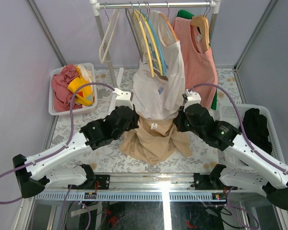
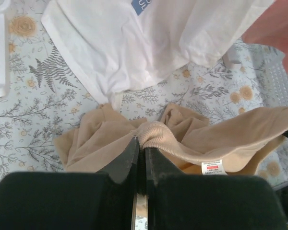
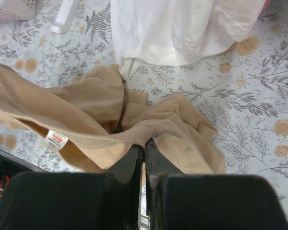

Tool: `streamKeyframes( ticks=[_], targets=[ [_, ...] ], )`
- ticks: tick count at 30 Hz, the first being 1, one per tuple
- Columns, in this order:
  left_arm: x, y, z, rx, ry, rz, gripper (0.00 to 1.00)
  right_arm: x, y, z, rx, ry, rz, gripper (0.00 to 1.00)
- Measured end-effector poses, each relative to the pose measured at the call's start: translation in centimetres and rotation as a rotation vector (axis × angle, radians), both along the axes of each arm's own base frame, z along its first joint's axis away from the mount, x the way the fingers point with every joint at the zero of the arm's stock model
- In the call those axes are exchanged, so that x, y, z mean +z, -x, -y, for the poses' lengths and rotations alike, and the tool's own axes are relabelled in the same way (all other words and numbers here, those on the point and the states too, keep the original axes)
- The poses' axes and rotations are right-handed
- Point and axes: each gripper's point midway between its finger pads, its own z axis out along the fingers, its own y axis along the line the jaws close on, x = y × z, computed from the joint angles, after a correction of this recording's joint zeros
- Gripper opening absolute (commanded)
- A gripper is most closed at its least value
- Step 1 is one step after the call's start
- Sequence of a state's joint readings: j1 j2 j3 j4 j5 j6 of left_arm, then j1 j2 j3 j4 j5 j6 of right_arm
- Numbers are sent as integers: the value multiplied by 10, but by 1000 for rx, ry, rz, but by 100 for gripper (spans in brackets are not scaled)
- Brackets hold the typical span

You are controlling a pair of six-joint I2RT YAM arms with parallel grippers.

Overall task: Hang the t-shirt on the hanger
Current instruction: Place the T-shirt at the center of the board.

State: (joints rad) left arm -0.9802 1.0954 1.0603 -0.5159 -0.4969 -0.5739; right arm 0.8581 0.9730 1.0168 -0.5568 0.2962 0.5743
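A crumpled tan fabric t-shirt (image 1: 153, 141) sits mid-table on the floral-patterned table (image 1: 110, 160), between the left arm (image 1: 62, 151) and right arm (image 1: 249, 151), below a hanging white printed shirt (image 1: 156, 91).

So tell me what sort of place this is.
Probably a mock laundry corner inside a robot test booth: a clothes rail carrying hangers and a salmon-pink top, a white basket of crumpled clothes, and plain panel walls all round.

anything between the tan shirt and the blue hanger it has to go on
Yes. The white shirt hangs from the rail right above the t-shirt, against the hanger, which sits packed beside yellow hangers.
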Motion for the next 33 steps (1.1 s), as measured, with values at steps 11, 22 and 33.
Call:
streamKeyframes(
  ticks=[11,22,33],
  targets=[
    [-110,4,-7,-12,-121,-186,0,-84,3,2,-4,152,-140,0],
    [-129,10,1,-42,-107,-234,0,-79,6,-3,54,152,-132,62],
    [-64,-1,18,-111,-24,-110,0,-41,18,-43,426,113,-5,74]
  ],
)
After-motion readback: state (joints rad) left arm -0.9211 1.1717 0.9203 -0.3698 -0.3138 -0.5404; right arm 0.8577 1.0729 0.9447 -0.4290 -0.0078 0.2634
